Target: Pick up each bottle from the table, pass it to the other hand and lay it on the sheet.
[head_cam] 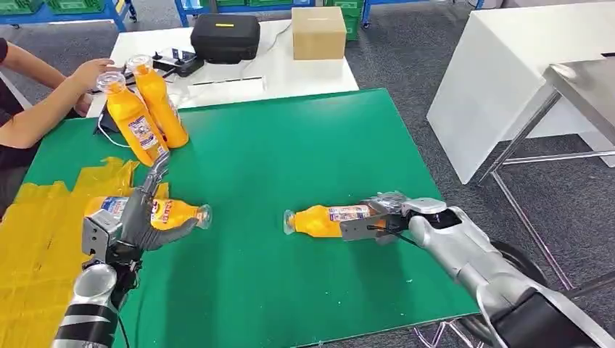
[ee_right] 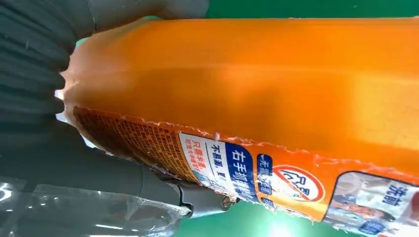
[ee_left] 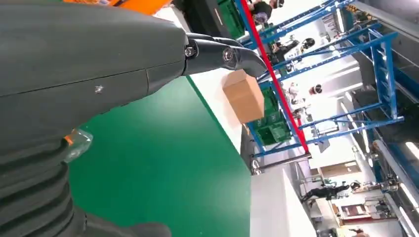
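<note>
One orange bottle lies on its side at the edge of the yellow sheet, its clear cap pointing right. My left hand is over it with fingers stretched straight and the thumb in front of the bottle, not closed around it. My right hand grips a second orange bottle by its base end, held level low over the green mat; its label shows close up with my fingers wrapped under it. Two more orange bottles stand upright at the far left.
A person's hand rests beside the standing bottles. Behind the mat a white table carries a black case, a cardboard box and a power strip. A white table and a metal table stand to the right.
</note>
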